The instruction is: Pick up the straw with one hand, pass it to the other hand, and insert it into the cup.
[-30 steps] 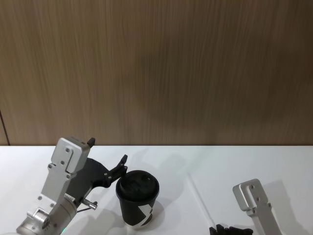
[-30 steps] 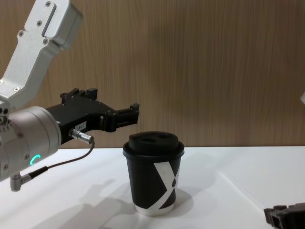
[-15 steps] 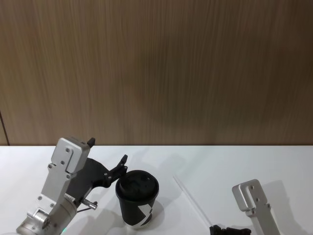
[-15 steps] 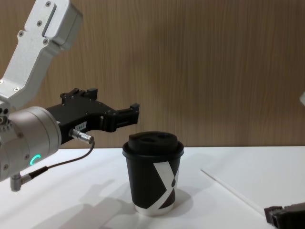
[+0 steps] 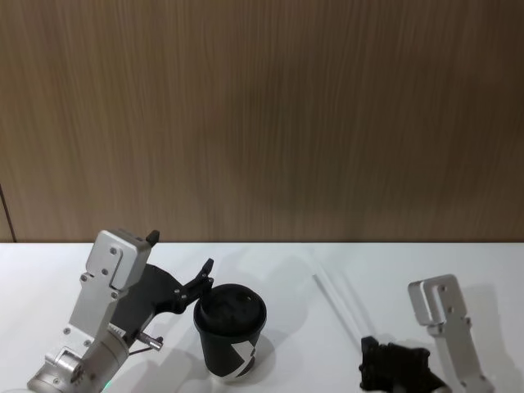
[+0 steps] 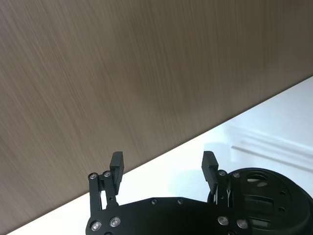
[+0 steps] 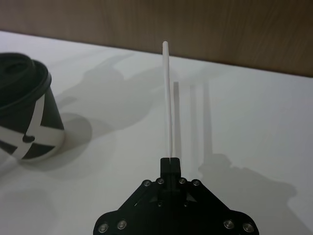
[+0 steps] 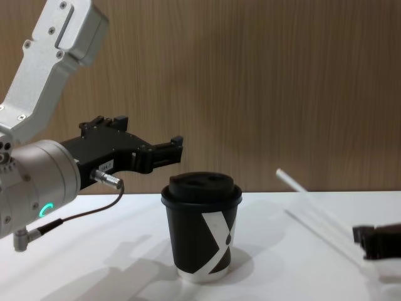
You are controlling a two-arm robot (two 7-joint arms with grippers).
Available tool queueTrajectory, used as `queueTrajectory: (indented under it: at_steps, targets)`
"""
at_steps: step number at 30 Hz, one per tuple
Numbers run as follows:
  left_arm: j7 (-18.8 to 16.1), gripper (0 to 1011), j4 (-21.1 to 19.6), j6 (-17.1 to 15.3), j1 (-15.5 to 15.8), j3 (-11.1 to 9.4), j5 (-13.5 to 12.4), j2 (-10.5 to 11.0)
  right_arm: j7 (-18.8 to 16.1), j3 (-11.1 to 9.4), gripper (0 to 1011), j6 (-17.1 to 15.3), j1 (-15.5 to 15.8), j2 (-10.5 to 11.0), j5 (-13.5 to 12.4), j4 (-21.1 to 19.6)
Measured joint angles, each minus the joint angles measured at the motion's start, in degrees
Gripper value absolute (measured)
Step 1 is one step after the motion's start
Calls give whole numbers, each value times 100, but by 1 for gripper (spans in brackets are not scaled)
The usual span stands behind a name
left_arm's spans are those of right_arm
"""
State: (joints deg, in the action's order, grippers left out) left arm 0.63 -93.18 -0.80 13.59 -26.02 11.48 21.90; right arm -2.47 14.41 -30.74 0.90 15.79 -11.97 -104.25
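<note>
Right of cup (image 5: 232,332), straw (image 7: 168,98) tight btwn right claw (image 7: 170,164) tips, off table (image 5: 270,262); left claw (image 6: 164,164) apart nr cup.

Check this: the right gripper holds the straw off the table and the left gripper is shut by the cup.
Not shut: the left gripper is open by the cup, fingers apart, as the left wrist view shows. The right gripper does hold the straw off the table.
</note>
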Motion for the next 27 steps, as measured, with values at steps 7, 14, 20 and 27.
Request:
queueTrajectory:
  at_steps: [7,14,20,27]
  targets:
    - [0,1003,0,0,0,0,0,0,119,-130,0,502,-75,-171,38,45]
    - [0,1003,0,0,0,0,0,-1,131,-249,0,1118,-149,-299,57,102]
    - [0,1003,0,0,0,0,0,0,1,-313,0,1688,-174,-354,44,138]
    - [0,1003,0,0,0,0,0,0,-311,-375,0,2341,-174,-392,-125,151]
